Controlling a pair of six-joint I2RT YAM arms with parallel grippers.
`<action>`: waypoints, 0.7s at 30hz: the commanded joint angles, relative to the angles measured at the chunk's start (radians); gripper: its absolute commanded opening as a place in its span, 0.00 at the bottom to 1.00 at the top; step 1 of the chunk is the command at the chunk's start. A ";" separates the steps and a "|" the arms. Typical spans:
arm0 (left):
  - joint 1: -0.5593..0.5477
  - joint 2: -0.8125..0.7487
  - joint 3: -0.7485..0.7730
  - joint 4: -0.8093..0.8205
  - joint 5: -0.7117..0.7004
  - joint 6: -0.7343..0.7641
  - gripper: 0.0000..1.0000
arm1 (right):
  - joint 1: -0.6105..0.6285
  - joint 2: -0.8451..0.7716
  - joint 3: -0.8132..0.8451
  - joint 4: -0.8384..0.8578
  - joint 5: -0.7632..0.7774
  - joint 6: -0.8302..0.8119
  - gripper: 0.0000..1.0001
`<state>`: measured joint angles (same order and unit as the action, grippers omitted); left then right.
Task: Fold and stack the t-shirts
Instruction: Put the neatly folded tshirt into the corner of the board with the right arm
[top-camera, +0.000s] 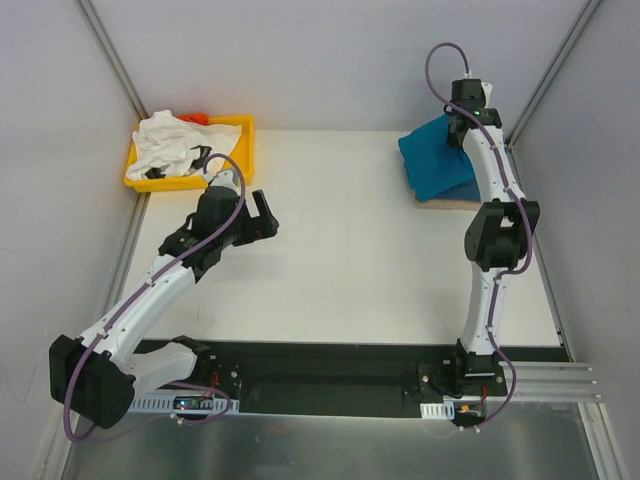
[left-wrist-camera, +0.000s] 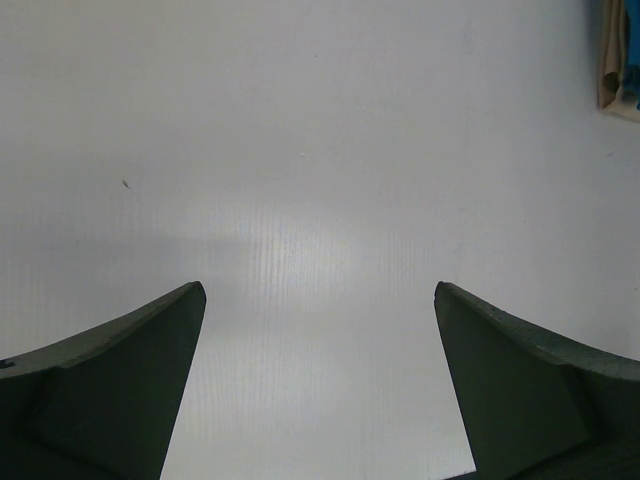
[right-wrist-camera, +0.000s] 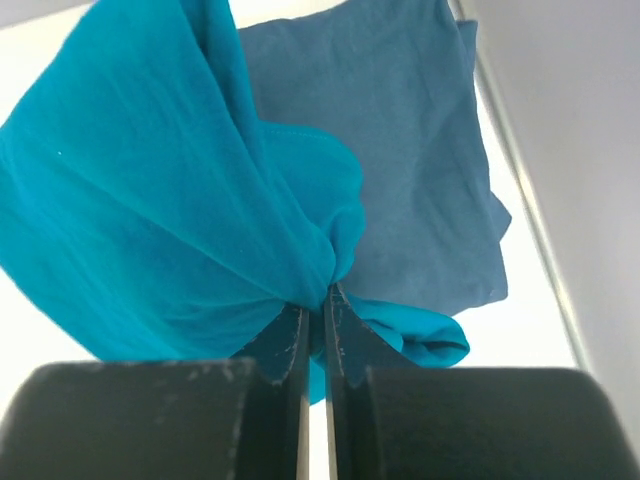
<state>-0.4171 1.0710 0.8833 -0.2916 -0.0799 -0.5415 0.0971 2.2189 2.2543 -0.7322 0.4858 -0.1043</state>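
My right gripper (right-wrist-camera: 318, 295) is shut on a bunched fold of the teal-blue t-shirt (right-wrist-camera: 150, 200) and holds it above the darker blue t-shirt (right-wrist-camera: 400, 150), which lies flat. In the top view both lie at the far right (top-camera: 438, 158) with my right gripper (top-camera: 458, 128) at their far edge. The white t-shirt with black marks (top-camera: 170, 145) lies crumpled in the yellow tray (top-camera: 240, 150) at the far left. My left gripper (top-camera: 262, 217) (left-wrist-camera: 320, 300) is open and empty over the bare table, just right of the tray.
A tan board (top-camera: 450, 203) lies under the blue shirts; its corner shows in the left wrist view (left-wrist-camera: 608, 80). Something orange (top-camera: 197, 118) lies in the tray behind the white shirt. Grey walls with metal rails close in the table's sides.
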 joint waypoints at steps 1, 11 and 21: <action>0.008 0.015 0.036 0.006 0.017 -0.008 0.99 | -0.071 -0.015 -0.013 0.016 -0.147 0.101 0.02; 0.008 0.041 0.046 0.006 0.029 -0.021 0.99 | -0.143 0.015 -0.068 0.007 -0.199 0.138 0.08; 0.008 0.046 0.051 0.006 0.051 -0.029 0.99 | -0.200 0.053 -0.082 -0.006 -0.240 0.187 0.20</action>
<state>-0.4171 1.1198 0.8970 -0.2913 -0.0528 -0.5549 -0.0849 2.2616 2.1517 -0.7357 0.2649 0.0490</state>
